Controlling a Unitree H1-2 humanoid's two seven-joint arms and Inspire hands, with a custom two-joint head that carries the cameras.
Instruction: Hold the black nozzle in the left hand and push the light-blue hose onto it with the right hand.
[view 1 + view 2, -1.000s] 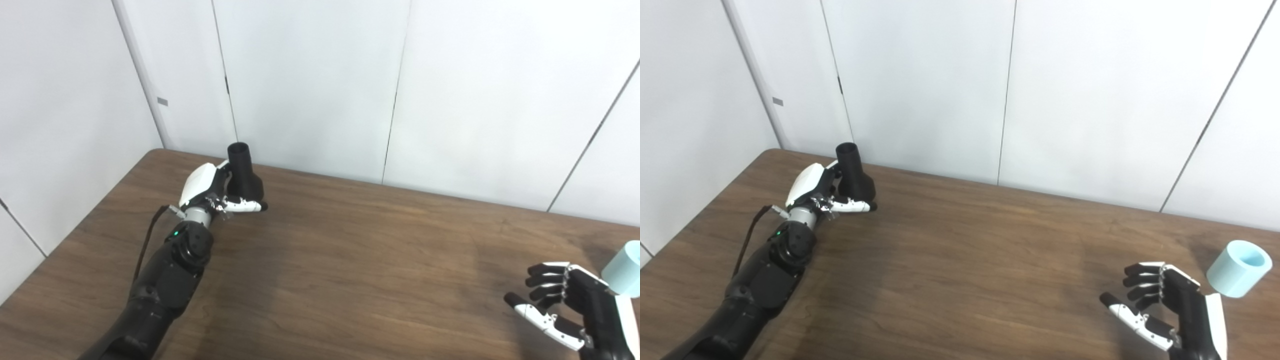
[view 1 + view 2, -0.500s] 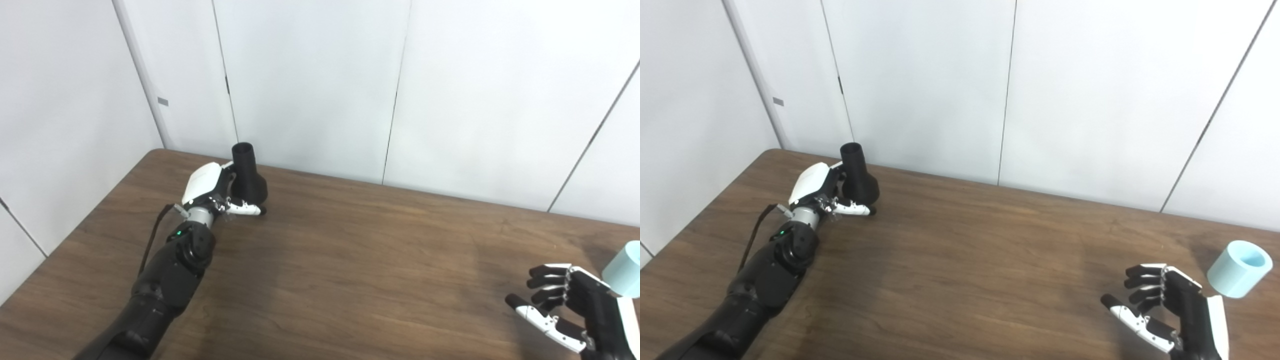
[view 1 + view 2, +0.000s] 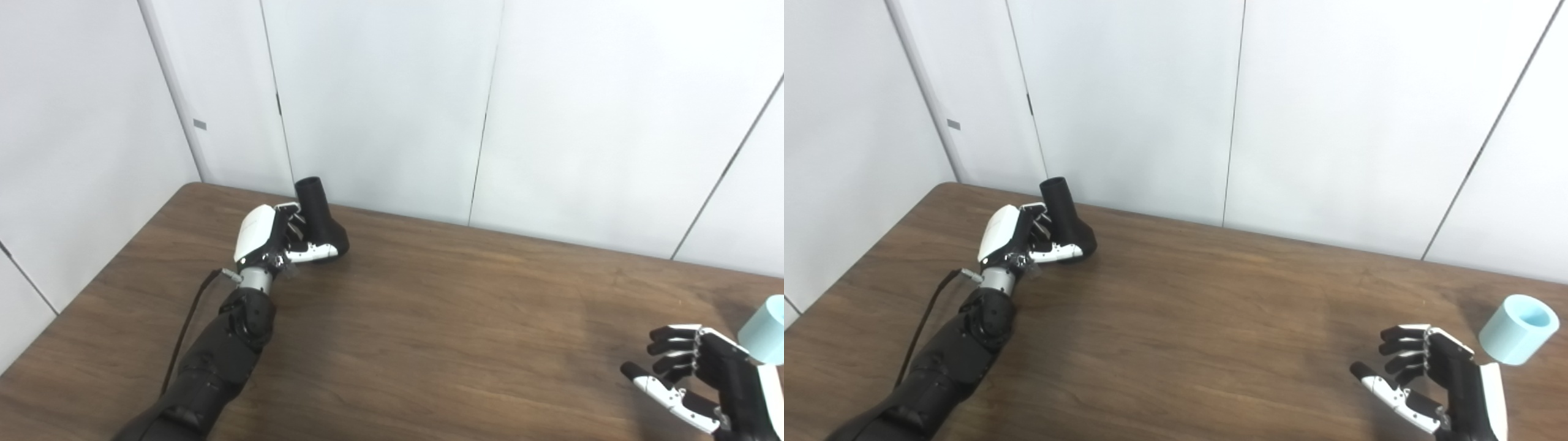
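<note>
Brown wood-grain tabletop [image 3: 1200, 318] fills the lower half of both views, backed by plain white wall panels. Nearest, at the table's near right corner, the right hand [image 3: 1433, 383] hovers released, holding nothing, fingers spread and curled, palm turned toward the table's middle. Just beyond it and to its outer side, close to the right edge, lies the short light-blue cylindrical hose piece [image 3: 1517, 329], apart from the hand (its open mouth tilts up and to the right, so its long axis leans away from the palm). That is the relation the next move likely turns on: the hose sits behind the back of the hand, not in front of its fingers, so the right hand would need to turn or swing outward to close round it. Farthest, near the far left corner, the left hand [image 3: 269, 236] is wrapped about the black flared plastic nozzle [image 3: 321, 214], whose narrow neck points up, wide base low.
</note>
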